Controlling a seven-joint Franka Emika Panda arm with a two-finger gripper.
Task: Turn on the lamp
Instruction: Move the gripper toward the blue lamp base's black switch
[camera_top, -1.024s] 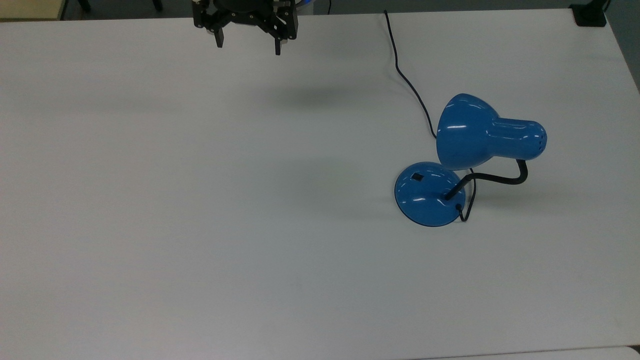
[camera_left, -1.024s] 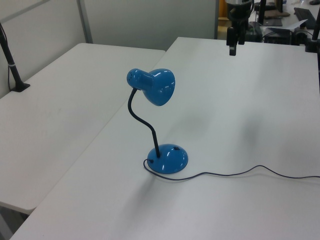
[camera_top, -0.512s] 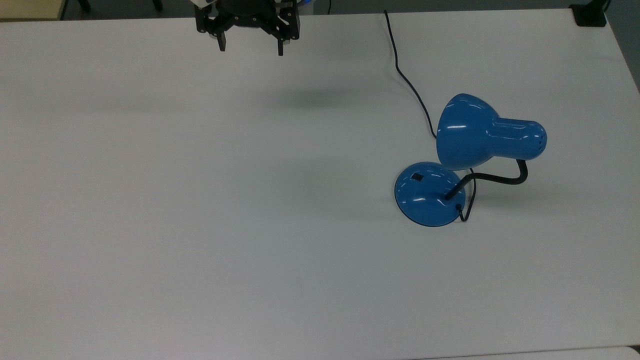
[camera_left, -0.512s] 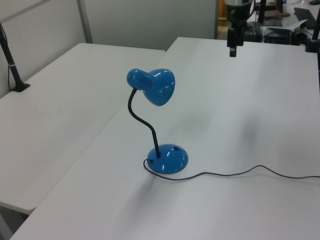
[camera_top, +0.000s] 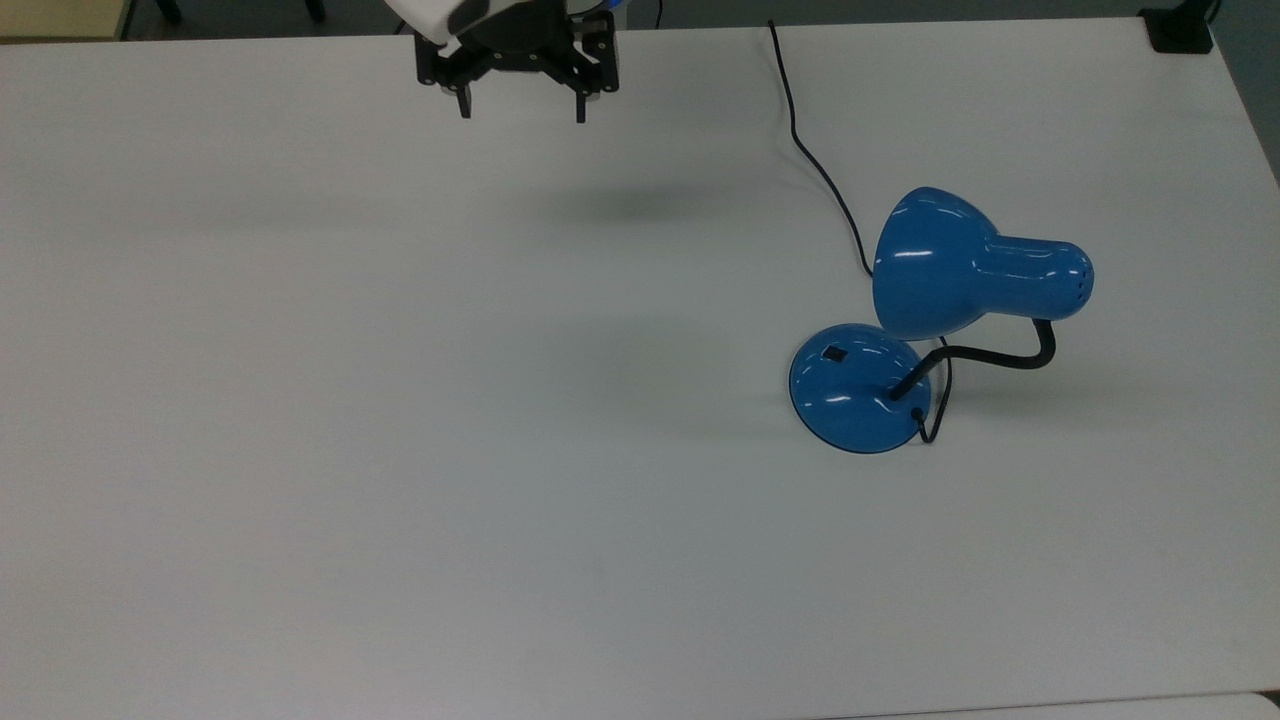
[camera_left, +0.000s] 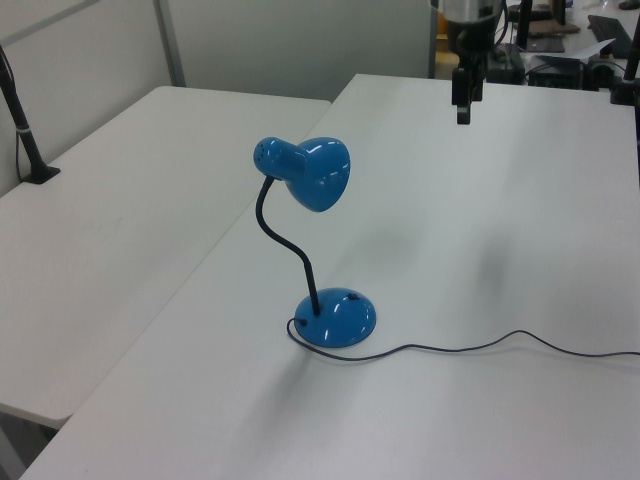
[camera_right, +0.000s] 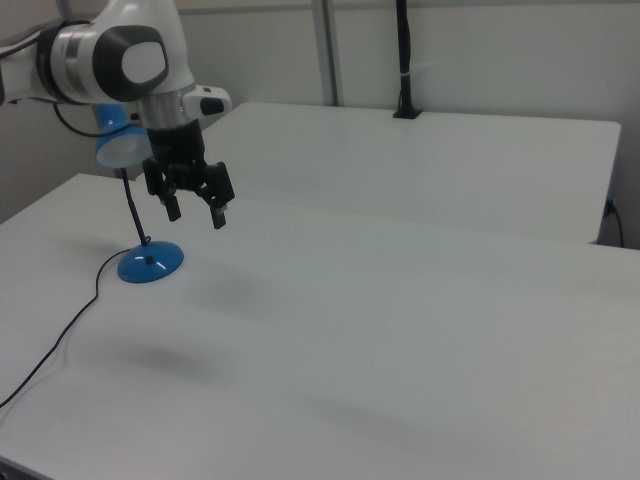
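The lamp has a glossy blue bell shade (camera_top: 940, 262) on a black bent gooseneck (camera_top: 1000, 358). Its round blue base (camera_top: 860, 392) stands on the white table at the top view's right, and a small black switch (camera_top: 835, 352) sits on the base's upper left. The black cord (camera_top: 815, 165) runs off toward the table's far edge. My gripper (camera_top: 521, 114) hangs open and empty in the air near that far edge, well to the top view's left of the lamp. The left view has the gripper (camera_left: 462, 114) beyond the lamp base (camera_left: 336, 318). The right view has the gripper (camera_right: 196, 217) just right of the base (camera_right: 150, 263).
The white table (camera_top: 400, 450) is wide and bare around the lamp. A second white table (camera_left: 110, 230) adjoins it in the left view's left, with a black post (camera_left: 22, 120) clamped at its edge. A black clamp (camera_top: 1180, 30) sits at the top view's far right corner.
My gripper has shifted toward the top view's right and a little nearer to the lamp, staying open. The lamp has not moved.
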